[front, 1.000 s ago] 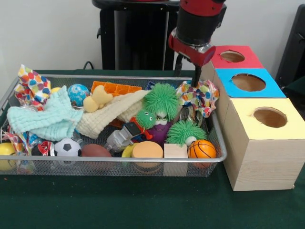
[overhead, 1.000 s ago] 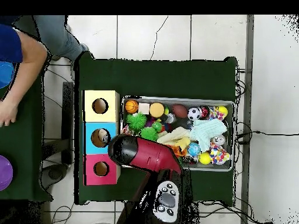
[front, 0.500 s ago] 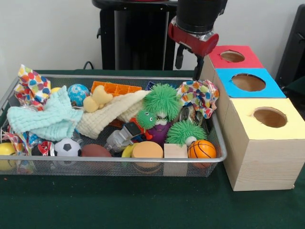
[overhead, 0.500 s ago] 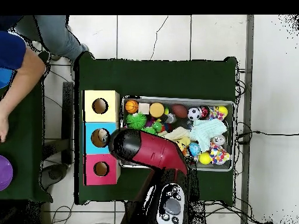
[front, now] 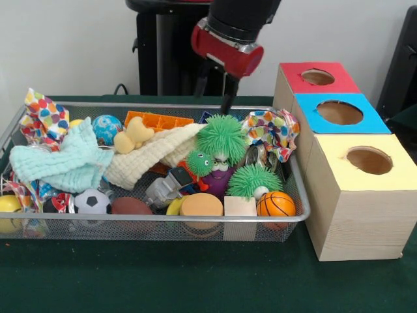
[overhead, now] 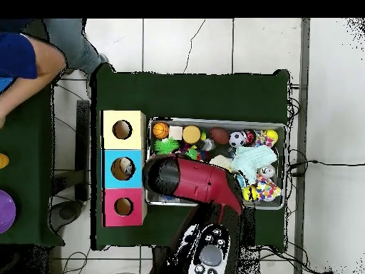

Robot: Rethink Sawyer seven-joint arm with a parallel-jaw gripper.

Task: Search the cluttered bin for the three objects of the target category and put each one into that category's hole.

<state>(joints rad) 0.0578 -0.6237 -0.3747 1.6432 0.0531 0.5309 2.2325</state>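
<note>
The silver wire-mesh bin (front: 163,223) is full of mixed toys and cloths; it also shows in the overhead view (overhead: 214,120). The red-topped box's round hole (front: 318,77) is at the far right; in the overhead view it (overhead: 123,206) is at the lower left. My gripper (front: 215,90) hangs open and empty above the bin's far rim, just behind a green spiky ball (front: 221,137). It is well left of the red box. In the overhead view the arm's head (overhead: 162,178) hides the gripper.
A blue-topped box (front: 339,112) and a yellow-topped box (front: 368,160) stand in a row in front of the red one. The bin holds a basketball (front: 275,203), soccer ball (front: 92,201), brown football (front: 130,206), cloths (front: 62,160) and a polka-dot wrapper (front: 273,130). A person's arm (overhead: 28,61) shows at the upper left.
My gripper has moved left in the front view, from beside the red box to above the bin's far rim, still empty. The person's arm has shifted.
</note>
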